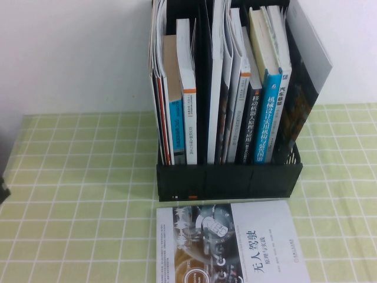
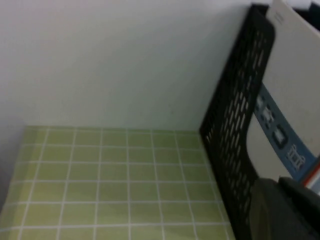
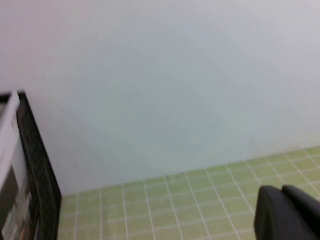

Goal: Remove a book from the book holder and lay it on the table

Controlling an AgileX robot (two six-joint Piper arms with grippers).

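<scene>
A black mesh book holder (image 1: 228, 180) stands at the middle of the table, packed with several upright books, among them a blue-spined one (image 1: 268, 112). One book with a grey and white cover (image 1: 230, 244) lies flat on the table just in front of the holder. No gripper touches it. My left gripper (image 2: 279, 197) is shut and empty, beside the holder's left side wall (image 2: 235, 135). My right gripper (image 3: 282, 197) is shut and empty, above the cloth to the right of the holder (image 3: 37, 165). Only a bit of my left gripper shows in the high view.
A green checked cloth (image 1: 76, 177) covers the table. A white wall (image 1: 76, 53) rises right behind the holder. A bit of my left gripper shows at the left edge of the high view.
</scene>
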